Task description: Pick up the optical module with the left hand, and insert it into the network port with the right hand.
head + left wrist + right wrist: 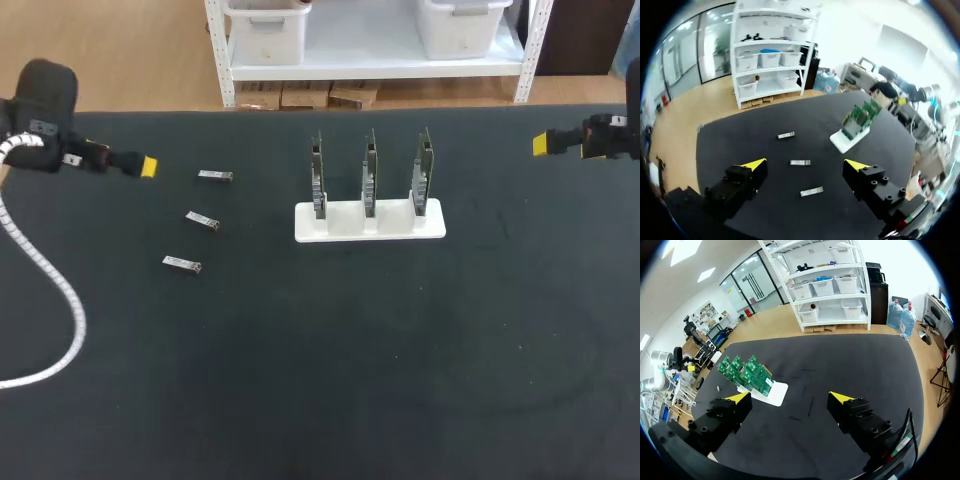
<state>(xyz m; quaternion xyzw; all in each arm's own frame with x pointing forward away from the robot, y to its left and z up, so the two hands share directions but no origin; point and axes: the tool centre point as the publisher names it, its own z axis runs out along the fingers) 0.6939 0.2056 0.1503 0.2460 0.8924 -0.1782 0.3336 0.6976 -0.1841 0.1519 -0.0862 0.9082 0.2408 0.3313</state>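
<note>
You can read no text, number or sign here: the modules [203, 220] and the boards [370, 175] on the bench show nothing legible.

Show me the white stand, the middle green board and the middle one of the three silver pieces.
white stand [345, 230], head view, bare front of its base.
middle green board [370, 170], head view, midway up the board.
middle silver piece [202, 220], head view, its centre.
</note>
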